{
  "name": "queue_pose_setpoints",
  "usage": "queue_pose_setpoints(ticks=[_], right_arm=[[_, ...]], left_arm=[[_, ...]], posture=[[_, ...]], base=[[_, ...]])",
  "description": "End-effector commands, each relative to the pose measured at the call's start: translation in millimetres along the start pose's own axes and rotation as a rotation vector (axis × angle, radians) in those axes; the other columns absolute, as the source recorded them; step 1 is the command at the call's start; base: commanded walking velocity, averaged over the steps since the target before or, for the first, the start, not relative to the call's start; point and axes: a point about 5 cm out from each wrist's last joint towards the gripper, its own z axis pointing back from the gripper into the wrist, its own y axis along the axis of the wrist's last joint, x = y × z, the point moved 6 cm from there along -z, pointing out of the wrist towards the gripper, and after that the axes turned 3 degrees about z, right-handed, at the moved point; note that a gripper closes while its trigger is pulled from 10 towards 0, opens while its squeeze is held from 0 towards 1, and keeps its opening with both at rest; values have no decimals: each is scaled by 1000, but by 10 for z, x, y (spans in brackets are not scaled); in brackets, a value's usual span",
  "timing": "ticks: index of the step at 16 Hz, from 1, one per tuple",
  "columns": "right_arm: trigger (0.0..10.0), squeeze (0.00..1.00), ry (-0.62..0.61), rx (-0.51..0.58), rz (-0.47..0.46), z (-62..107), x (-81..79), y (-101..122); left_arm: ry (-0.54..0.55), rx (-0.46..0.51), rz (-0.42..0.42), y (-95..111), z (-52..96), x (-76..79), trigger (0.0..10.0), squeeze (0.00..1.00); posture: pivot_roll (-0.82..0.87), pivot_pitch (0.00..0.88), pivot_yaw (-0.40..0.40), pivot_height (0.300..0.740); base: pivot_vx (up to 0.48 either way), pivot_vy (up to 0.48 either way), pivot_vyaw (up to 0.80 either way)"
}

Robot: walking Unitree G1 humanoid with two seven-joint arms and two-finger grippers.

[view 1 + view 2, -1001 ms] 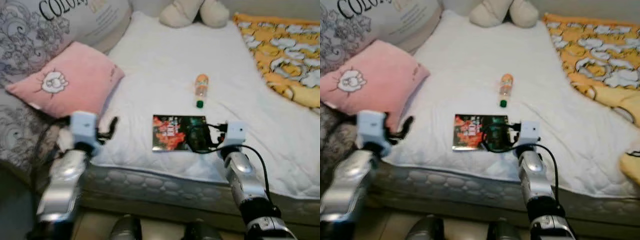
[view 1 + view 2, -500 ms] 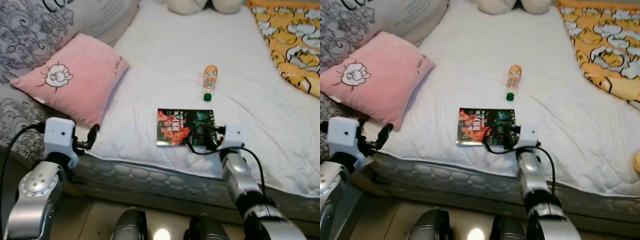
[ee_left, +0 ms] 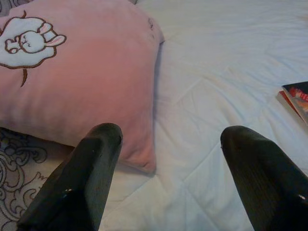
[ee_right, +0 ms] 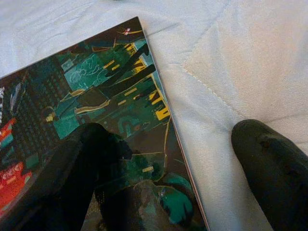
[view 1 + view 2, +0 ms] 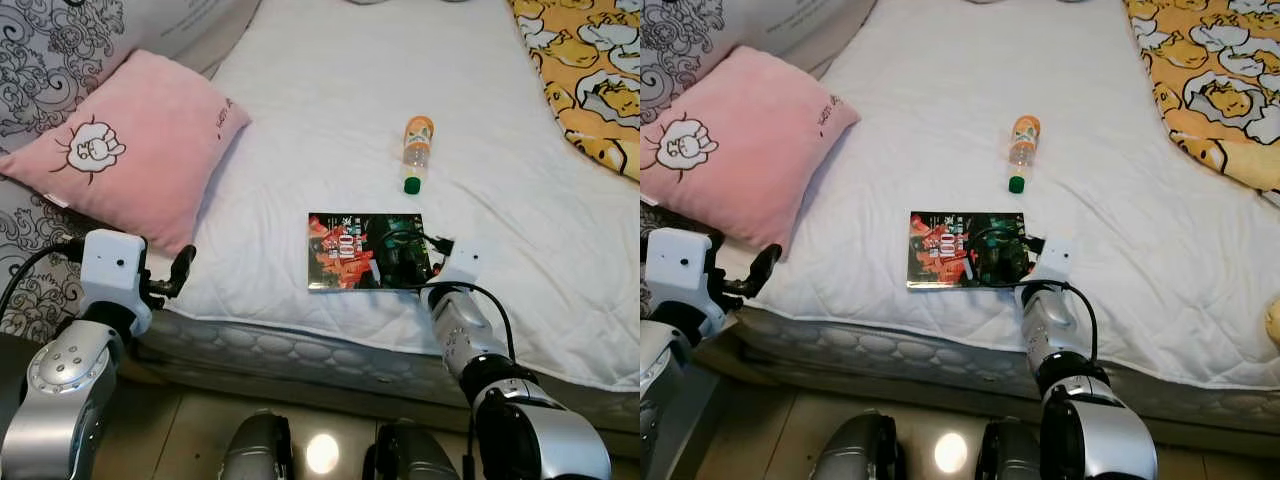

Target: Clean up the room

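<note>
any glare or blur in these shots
Left eye view: a bright light reflection glares off the floor, and the book is sharp. Right wrist view: the book cover is in focus, while the near finger is soft and dark. Left wrist view: evenly lit pink pillow.

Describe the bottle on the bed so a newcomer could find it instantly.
On the white mattress, just beyond the dark book near its front edge, lies a small bottle on its side. Orange label, green cap toward the book; nothing else there is a container.
</note>
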Motion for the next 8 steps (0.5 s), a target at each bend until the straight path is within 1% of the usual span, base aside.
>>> queue_pose_setpoints(ticks=[1,4,6,8], right_arm=[[10000,0,57,-76,-54,14,-198,-200],[10000,0,129,-72,-74,3,-401,-178],[10000,0,168,-78,-83,7,-500,-187],[10000,0,203,-82,-73,16,-593,-205]], left_arm=[[21,4,-16,49,33,-60,10000,0],[34,5,-15,67,31,-81,10000,0],[40,8,-15,81,28,-96,10000,0],[43,8,-14,87,23,-101,10000,0]], posture=[[214,177,43,685],[214,174,36,685],[212,173,34,685],[212,172,33,685]], base=[[0,0,0],[0,0,0],[0,0,0],[0,0,0]])
